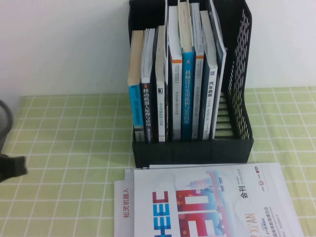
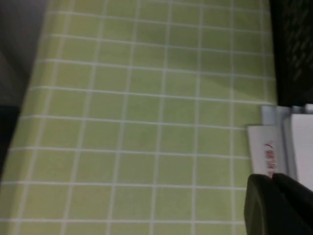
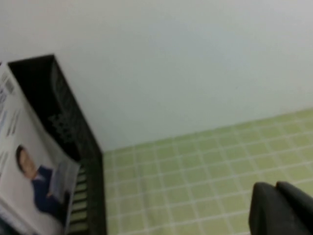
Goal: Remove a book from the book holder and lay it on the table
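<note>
The step in hand looks like the reach for the book (image 3: 34,161), and nothing is gripped yet. The right claw (image 3: 276,186) hangs over the bench (image 1: 69,148) to the right of the book holder (image 1: 192,150), out of the high view. Its 2 fingers are pressed together and it carries nothing. The left claw (image 2: 272,178) is well above the bench at the near left, just beside the corner of the magazines lying flat there. It is also clenched and empty.

The right arm seems the better placed of the 2. It needs to spread its fingers, rise to the book's free top edge and pinch only that thin cover. It should lift mostly upward until the low front wall is cleared, then swing to bare cloth on the right. The thin book will probably sag, so a slow lift and a gentle lay-down suit it. The "HEEC" magazine (image 1: 212,207) already covers the near centre.

The book stands in the rightmost slot of the book holder, right of the thick upright books (image 1: 187,98), and its top leans toward the grid side. Its cover is white with dark print, and low on it is a portrait of a man in a dark suit.
</note>
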`<state>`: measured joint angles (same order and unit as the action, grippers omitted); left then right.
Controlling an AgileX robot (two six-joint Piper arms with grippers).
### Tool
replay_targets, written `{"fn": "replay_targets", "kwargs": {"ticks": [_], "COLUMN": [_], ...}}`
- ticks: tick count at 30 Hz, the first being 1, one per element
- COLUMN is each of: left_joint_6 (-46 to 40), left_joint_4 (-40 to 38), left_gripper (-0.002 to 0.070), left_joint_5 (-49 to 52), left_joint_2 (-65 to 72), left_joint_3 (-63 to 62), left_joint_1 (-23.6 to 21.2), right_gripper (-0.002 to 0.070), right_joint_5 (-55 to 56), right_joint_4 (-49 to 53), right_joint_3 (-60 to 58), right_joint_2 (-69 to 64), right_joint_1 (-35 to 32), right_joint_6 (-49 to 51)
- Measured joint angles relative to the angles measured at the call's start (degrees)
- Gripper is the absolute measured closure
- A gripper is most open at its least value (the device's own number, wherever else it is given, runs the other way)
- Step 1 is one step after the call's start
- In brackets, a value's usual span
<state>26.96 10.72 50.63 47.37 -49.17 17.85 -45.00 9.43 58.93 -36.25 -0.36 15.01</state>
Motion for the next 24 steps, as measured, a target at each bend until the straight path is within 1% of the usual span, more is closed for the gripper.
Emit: {"fn": "replay_targets", "kwargs": {"ticks": [2, 3, 5, 7, 10, 12, 13, 15, 19, 21, 24], "left_joint_6": [-3.42, -6.80, -15.17, -25.78, -40.28, -47.91, -52.11, -59.67, -75.16, -79.05, -81.27], "left_joint_4": [-5.99, -9.86, -18.02, -27.11, -37.95, -44.92, -48.24, -53.69, -62.42, -65.49, -67.39], "left_gripper": [0.0678, 0.0678, 0.0678, 0.0678, 0.0678, 0.0678, 0.0678, 0.0678, 0.0678, 0.0678, 0.0678], "left_joint_5": [-1.64, -3.06, -6.49, -10.68, -15.40, -18.90, -20.62, -23.14, -26.13, -26.56, -26.34], "left_joint_2": [2.69, 4.00, 6.09, 8.37, 11.82, 14.01, 15.38, 17.84, 24.31, 27.66, 33.04], "left_joint_3": [0.00, 0.00, 0.00, 0.00, -1.09, -2.55, -3.51, -5.75, -11.98, -15.84, -22.72], "left_joint_1": [1.14, 1.83, 3.33, 5.18, 7.81, 9.20, 9.97, 11.36, 13.91, 14.52, 14.73], "right_gripper": [0.0678, 0.0678, 0.0678, 0.0678, 0.0678, 0.0678, 0.0678, 0.0678, 0.0678, 0.0678, 0.0675], "right_joint_5": [0.00, 0.10, 0.72, 2.75, 7.67, 10.28, 11.09, 11.99, 12.24, 12.70, 15.31], "right_joint_4": [-6.50, -10.76, -19.22, -26.07, -30.21, -33.20, -35.25, -40.52, -55.90, -63.20, -73.25], "right_joint_3": [-3.07, -5.19, -9.53, -14.28, -19.23, -20.83, -21.25, -21.41, -21.50, -21.54, -21.63], "right_joint_2": [-0.09, -0.22, -0.90, -2.14, -4.21, -5.37, -6.04, -7.48, -11.80, -14.19, -17.50], "right_joint_1": [0.00, 0.00, 0.00, 0.11, 0.10, 0.10, 0.10, 0.10, 0.88, 2.53, 6.19], "right_joint_6": [-0.75, -2.33, -6.00, -11.00, -12.90, -14.56, -17.01, -26.18, -51.32, -61.71, -75.59]}}
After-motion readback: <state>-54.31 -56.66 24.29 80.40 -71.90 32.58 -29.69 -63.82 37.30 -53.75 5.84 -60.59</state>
